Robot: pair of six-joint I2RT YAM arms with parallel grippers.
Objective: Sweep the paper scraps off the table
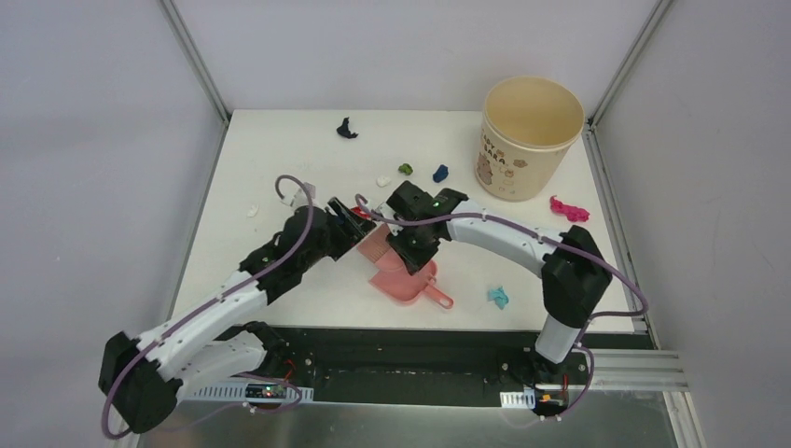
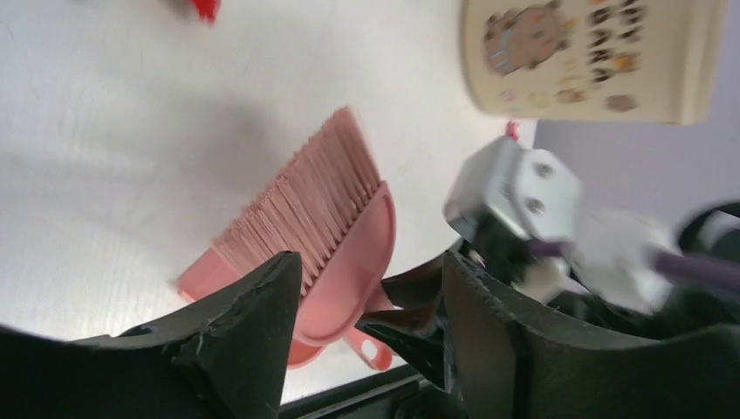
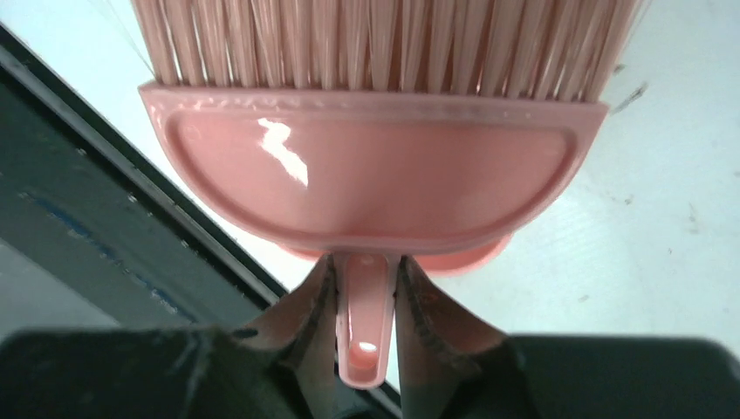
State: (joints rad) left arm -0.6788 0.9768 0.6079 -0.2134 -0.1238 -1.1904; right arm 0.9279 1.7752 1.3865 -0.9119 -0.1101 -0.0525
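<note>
On the white table [image 1: 280,159] the scraps [image 1: 406,169] lie scattered, mostly on the far half; they look light and should fly easily. Right gripper [image 3: 362,275] clenches the brush [image 3: 366,166] by its thin stiff handle [image 3: 362,327]; left gripper [image 1: 347,217] is released, empty.

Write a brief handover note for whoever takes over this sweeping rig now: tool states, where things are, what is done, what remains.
Left tool: open, holding nothing, close to the brush bristles.
Right tool: shut on the brush handle; brush sits over the dustpan, front middle of the table.
Scraps, all loose: black scrap, green scrap, dark blue scrap, white scrap toward the back; second white scrap near the left edge; teal scrap front right; red scrap beside the bucket.
Done: brush gripped. Left: sweep every scrap away.
</note>
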